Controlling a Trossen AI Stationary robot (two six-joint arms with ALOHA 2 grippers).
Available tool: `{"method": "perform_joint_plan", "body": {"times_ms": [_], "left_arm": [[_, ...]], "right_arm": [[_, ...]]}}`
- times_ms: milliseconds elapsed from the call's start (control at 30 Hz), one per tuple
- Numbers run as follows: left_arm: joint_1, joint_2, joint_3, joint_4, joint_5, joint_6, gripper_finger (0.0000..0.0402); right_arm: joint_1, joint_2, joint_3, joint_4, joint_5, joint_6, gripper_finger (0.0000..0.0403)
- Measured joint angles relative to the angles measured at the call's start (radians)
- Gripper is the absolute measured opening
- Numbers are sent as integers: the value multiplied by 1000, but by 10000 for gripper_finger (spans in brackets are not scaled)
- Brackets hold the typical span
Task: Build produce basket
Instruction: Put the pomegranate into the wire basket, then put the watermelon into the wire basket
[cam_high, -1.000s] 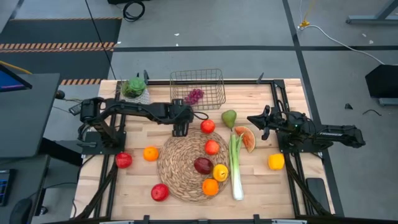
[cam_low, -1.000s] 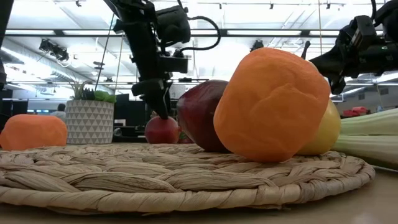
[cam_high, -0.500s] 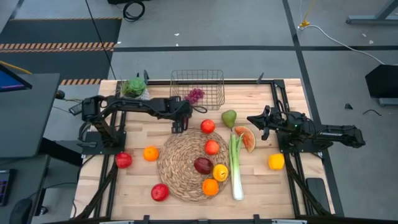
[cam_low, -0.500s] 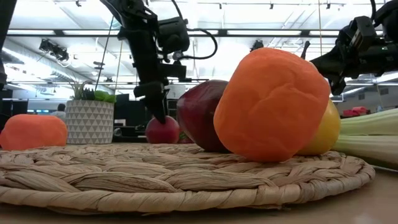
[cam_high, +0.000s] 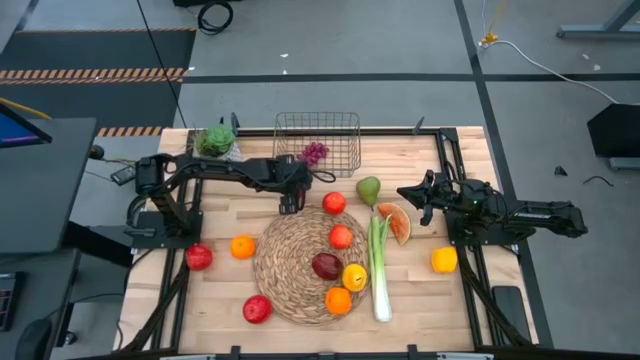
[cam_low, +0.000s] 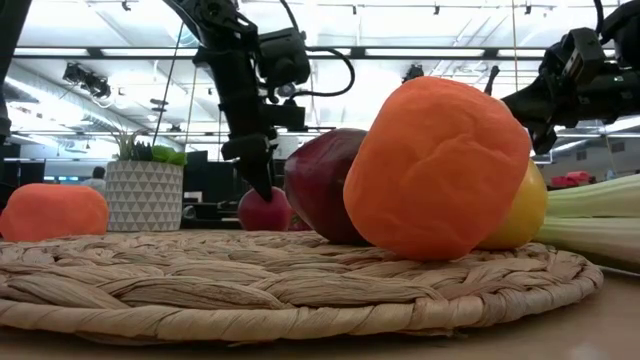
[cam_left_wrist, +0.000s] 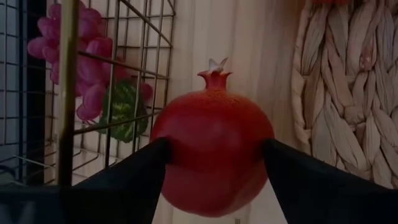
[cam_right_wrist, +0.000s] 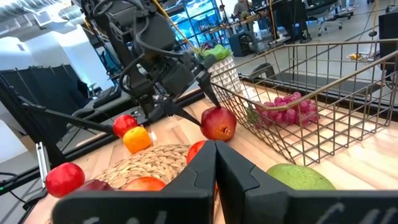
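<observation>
Basket (cam_high: 318, 140) upper centre, only grapes (cam_high: 314, 153) in it, apparently. Left gripper (cam_left_wrist: 211, 162) part open at a pomegranate (cam_left_wrist: 211, 158) just beside basket. Right gripper (cam_high: 412, 195) closed, idle centre-right. Most produce still out.

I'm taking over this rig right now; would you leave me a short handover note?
Left gripper: part open at the pomegranate, just beside the basket.
Right gripper: shut, empty, waiting at the table's right side.
Done: grapes lie in the basket.
Left: pomegranate into the basket, then pear, watermelon slice, leek, and the fruit on the woven mat and table.
</observation>
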Motion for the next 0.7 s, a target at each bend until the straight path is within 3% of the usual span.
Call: {"method": "perform_joint_plan", "body": {"times_ms": [400,467,600,700], "left_arm": [[-59,-35,-5,-29,-20,-19,159],[-66,-37,-3,-40,24,-32,144],[-92,-27,-17,-94,249,-59,120],[-120,-58,-5,-94,280,-85,109]], "right_arm": [[0,0,0,-2,0,23,14],[0,0,0,-2,0,26,14],[0,0,0,-2,0,26,14],[1,0,0,-2,0,26,14]]}}
